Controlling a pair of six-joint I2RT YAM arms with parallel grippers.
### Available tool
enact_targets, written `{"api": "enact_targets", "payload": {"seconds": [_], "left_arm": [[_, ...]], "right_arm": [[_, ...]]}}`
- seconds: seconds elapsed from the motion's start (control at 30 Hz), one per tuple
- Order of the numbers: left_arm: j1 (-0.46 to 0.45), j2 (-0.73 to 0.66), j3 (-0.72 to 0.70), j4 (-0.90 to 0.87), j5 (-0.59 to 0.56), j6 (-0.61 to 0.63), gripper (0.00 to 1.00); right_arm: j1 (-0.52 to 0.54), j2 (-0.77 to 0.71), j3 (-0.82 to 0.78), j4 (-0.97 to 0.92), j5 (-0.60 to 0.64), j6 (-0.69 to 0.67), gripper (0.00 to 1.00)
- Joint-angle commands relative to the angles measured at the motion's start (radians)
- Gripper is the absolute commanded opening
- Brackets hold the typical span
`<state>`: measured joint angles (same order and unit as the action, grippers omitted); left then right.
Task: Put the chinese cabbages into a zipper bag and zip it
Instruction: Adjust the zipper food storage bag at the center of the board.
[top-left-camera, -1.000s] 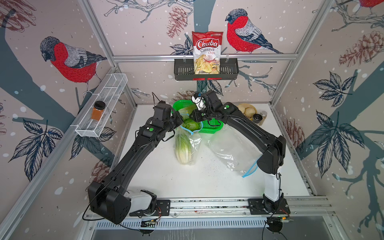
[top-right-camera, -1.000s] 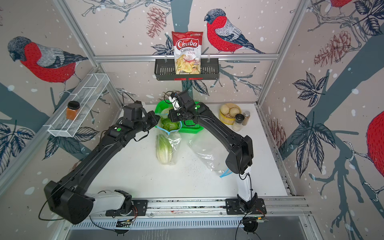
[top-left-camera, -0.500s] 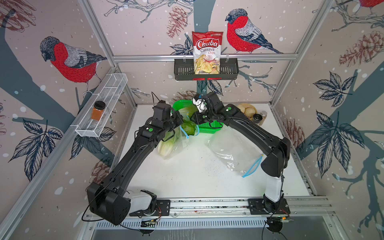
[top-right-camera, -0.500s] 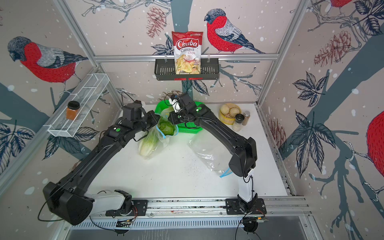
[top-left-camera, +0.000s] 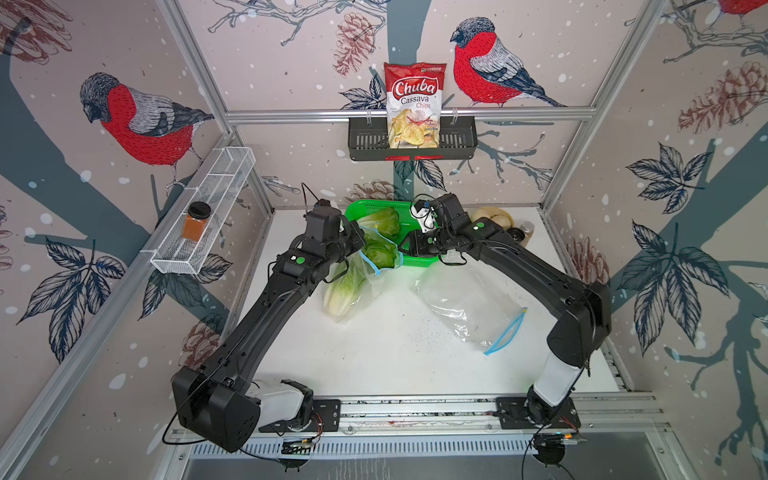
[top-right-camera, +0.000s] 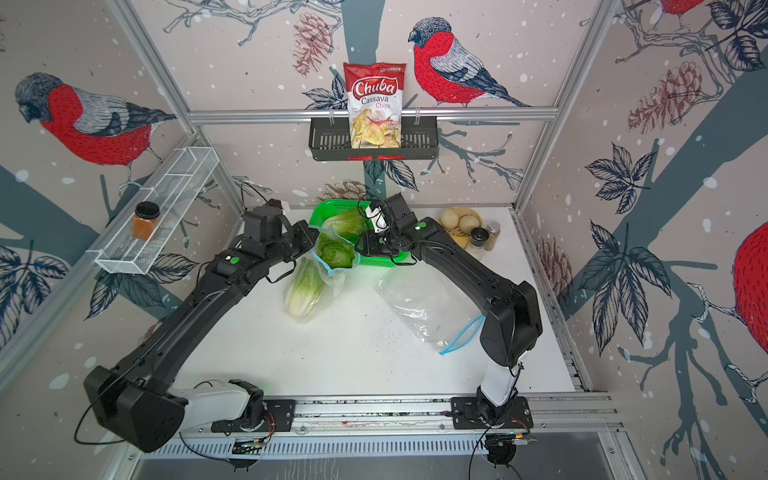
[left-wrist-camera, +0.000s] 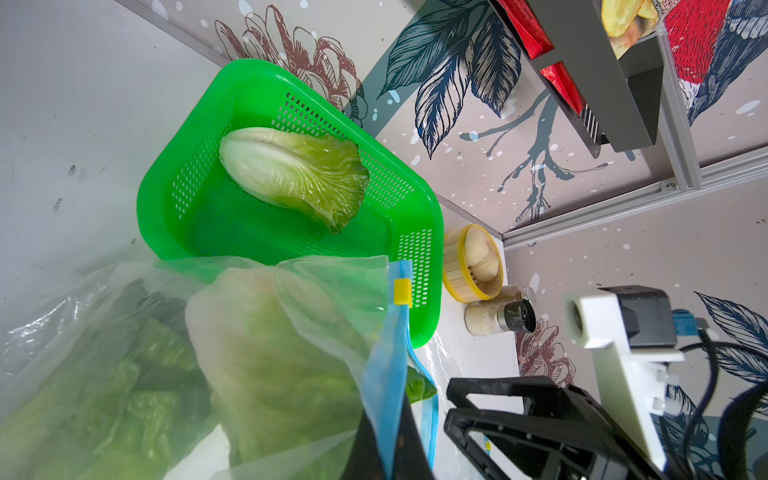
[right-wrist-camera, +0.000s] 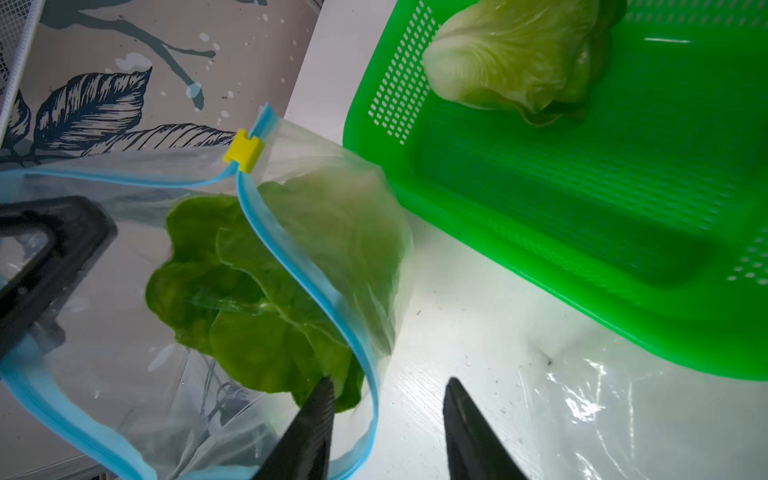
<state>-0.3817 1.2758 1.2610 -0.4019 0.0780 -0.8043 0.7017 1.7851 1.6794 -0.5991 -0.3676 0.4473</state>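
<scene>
White tabletop (top-left-camera: 395, 353), boxed in by bird-print walls (top-left-camera: 291, 41), is your work area.

Count: you have three chinese cabbages. One (top-left-camera: 384, 220) lies alone in the green basket (top-left-camera: 374, 203) at the back of the table. Two are inside the zipper bag (top-left-camera: 372, 291). One of them has its dark green top (top-left-camera: 380, 254) at the bag's mouth, and the other (top-left-camera: 343, 295) sits lower, with its whitish base down at the table.

A second zipper bag (top-left-camera: 465, 307) lies flat and empty, well apart on the right side. Also on record are one bamboo steamer (left-wrist-camera: 453, 262) of pale buns (top-right-camera: 457, 219) and two small shakers (top-right-camera: 478, 240) (top-right-camera: 493, 236) beside it. One chips bag (top-left-camera: 413, 106) stands in a black wall rack (top-left-camera: 365, 141), and one orange jar (top-left-camera: 196, 222) sits on a white wire shelf (top-left-camera: 216, 187).

Your left gripper (top-left-camera: 358, 246) is clamped shut on the blue rim of the loaded bag, which hangs tilted from it. Your right gripper (right-wrist-camera: 389, 379) stands at the bag's open mouth with its jaws partly apart, holding nothing. The blue rim runs through the gap, close against one finger (right-wrist-camera: 311, 415), and you cannot confirm contact there. The yellow slider (right-wrist-camera: 244, 150) sits at the end of the unzipped track.

The left fingertips are partly covered by the blue rim in the left wrist view and masked by the bag from above. The buns overlap, so their number is uncertain. The lower cabbage is blurred behind the plastic film.
</scene>
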Motion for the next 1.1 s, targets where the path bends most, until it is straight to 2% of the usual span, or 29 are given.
{"api": "enact_targets", "payload": {"seconds": [0.0,0.17,0.33,0.37,0.43,0.63,0.77,1.07], "left_arm": [[0.000,0.001,0.008,0.055,0.009,0.012,0.00],[0.000,-0.004,0.008,0.052,0.006,0.014,0.00],[0.000,-0.007,-0.002,0.049,0.008,0.011,0.00],[0.000,-0.010,-0.005,0.050,0.006,0.012,0.00],[0.000,-0.013,-0.011,0.049,0.003,0.014,0.00],[0.000,-0.032,-0.002,0.014,0.003,0.013,0.00],[-0.011,-0.070,0.025,-0.009,0.002,-0.007,0.00],[-0.021,-0.061,-0.059,0.070,0.026,-0.055,0.00]], "right_arm": [[0.003,0.006,-0.001,0.003,-0.028,0.020,0.43],[0.021,0.002,-0.043,0.022,-0.030,0.019,0.37],[0.027,0.004,-0.064,0.078,-0.028,0.031,0.25],[0.027,0.009,-0.062,0.080,-0.028,0.031,0.20],[0.026,0.009,-0.054,0.082,-0.016,0.030,0.12],[0.028,0.000,0.061,0.074,0.024,0.011,0.01],[0.048,-0.001,0.212,-0.015,0.072,-0.031,0.00],[0.046,0.053,0.319,-0.144,0.115,-0.121,0.00]]}}
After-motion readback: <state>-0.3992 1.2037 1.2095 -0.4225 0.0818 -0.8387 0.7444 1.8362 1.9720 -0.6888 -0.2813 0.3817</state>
